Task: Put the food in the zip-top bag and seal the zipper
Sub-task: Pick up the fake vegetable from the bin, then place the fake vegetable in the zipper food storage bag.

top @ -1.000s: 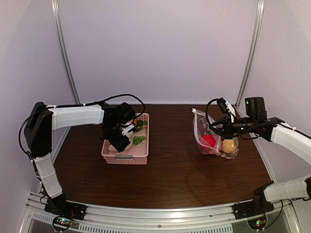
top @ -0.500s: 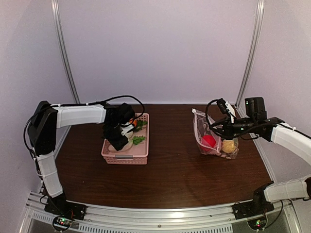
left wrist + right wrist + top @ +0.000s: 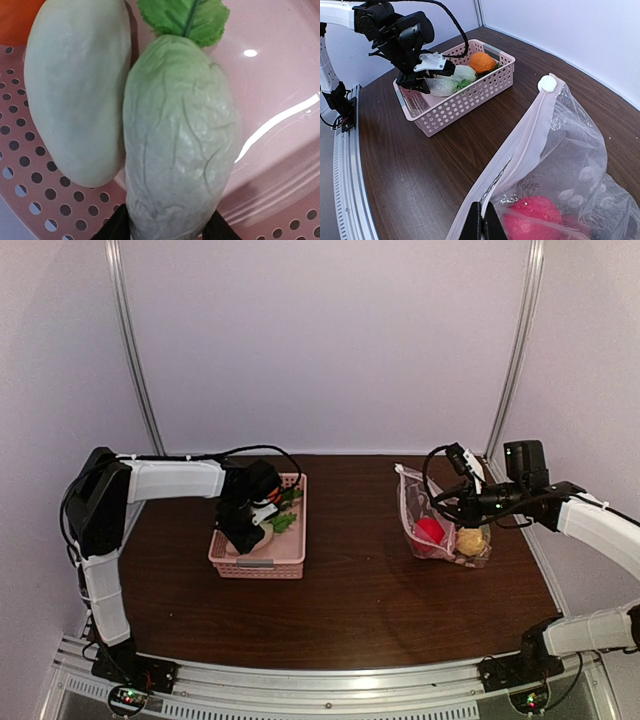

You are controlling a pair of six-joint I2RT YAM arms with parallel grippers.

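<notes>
On my screens the left tool (image 3: 248,528) was down inside the pink basket (image 3: 258,562) on the left half of the desk (image 3: 350,610). Its fingers stood on either side of the pale green vegetable (image 3: 175,150), close against its flanks. I could not tell whether they were gripping it or only standing astride it. The vegetable lay on the basket's floor with its leaf tuft (image 3: 185,17) pointing away from the wrist camera. What crowded the spot was the smooth whitish piece (image 3: 75,95), which lay touching the vegetable along one side. The orange piece (image 3: 482,62) sat just beyond both, at the far end of the basket. The basket's perforated wall rose all round them. Well apart on the right half of the desk, the bag (image 3: 432,502) stood with its mouth edge lifted. The right tool (image 3: 481,222) was pinched tight on the zipper strip (image 3: 520,155). The white slider (image 3: 547,82) sat at the strip's far upper end. Through the crinkled plastic I saw a red piece (image 3: 430,530) and a yellow piece (image 3: 470,538) at the bottom, side by side. The stretch of desk between basket and bag showed only dark wood.
</notes>
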